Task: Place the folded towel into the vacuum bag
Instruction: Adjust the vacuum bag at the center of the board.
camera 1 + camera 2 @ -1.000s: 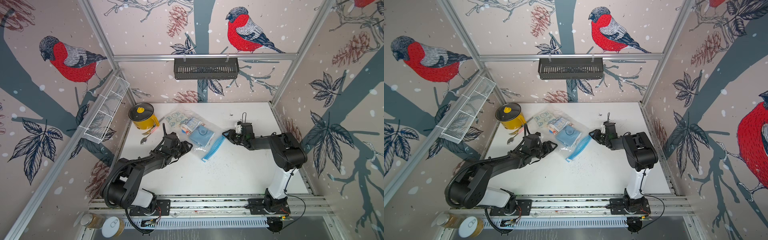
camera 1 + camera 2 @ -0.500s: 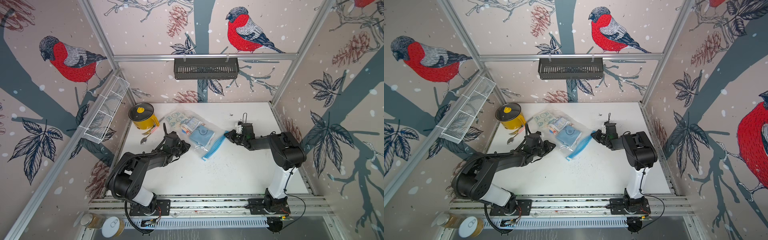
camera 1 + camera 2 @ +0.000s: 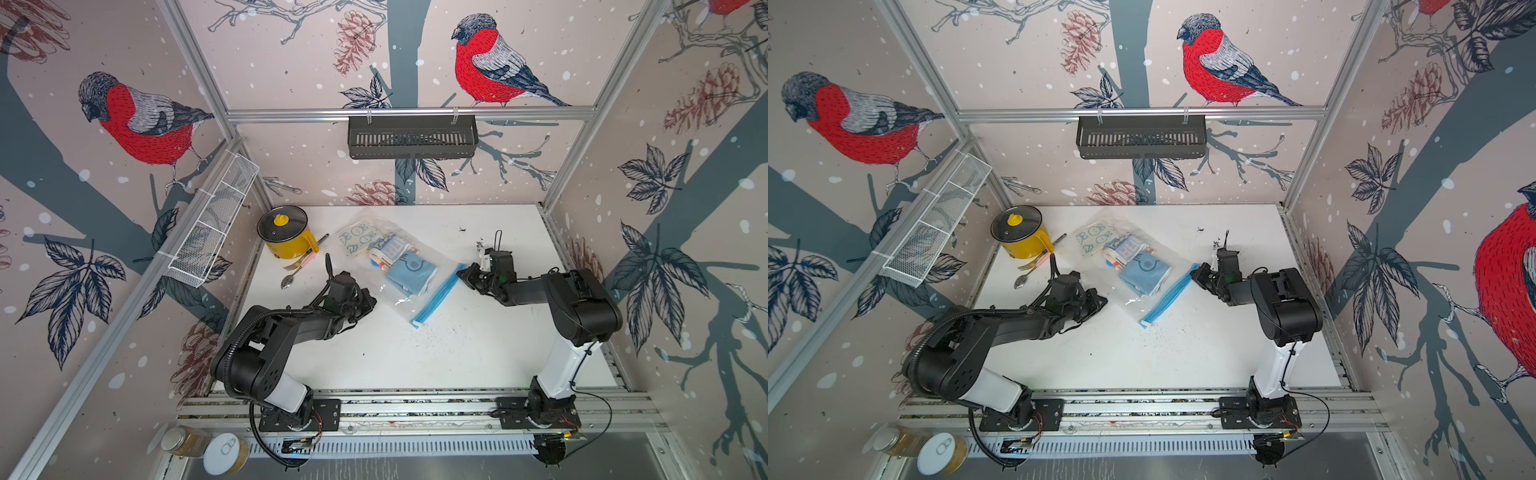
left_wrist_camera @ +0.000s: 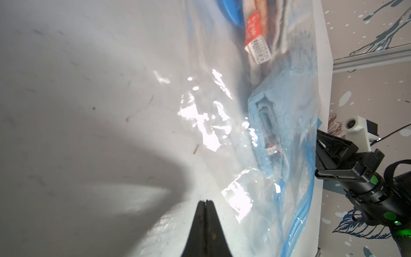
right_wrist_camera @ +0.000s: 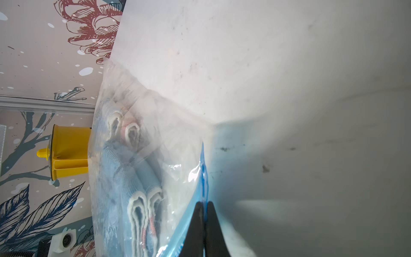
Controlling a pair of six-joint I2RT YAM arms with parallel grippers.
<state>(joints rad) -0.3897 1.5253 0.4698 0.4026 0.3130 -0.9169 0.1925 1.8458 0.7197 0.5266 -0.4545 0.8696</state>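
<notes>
Pinches the vacuum bag point(image 3: 399, 301) by its blue zip strip point(image 5: 203, 169) in the right gripper point(image 5: 205, 203), jaws tight. Holds the left gripper point(image 4: 205, 201) closed just beside the bag's clear edge; cannot tell of any plastic caught. Between both grippers, inside the bag: folded blue towel point(image 3: 411, 272).

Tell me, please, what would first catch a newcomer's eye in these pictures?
The clear vacuum bag lies in the middle of the table with a folded blue towel inside. The right gripper is shut on its blue zip strip, the left gripper shut beside its clear edge. A yellow pot stands at the far left corner.
</notes>
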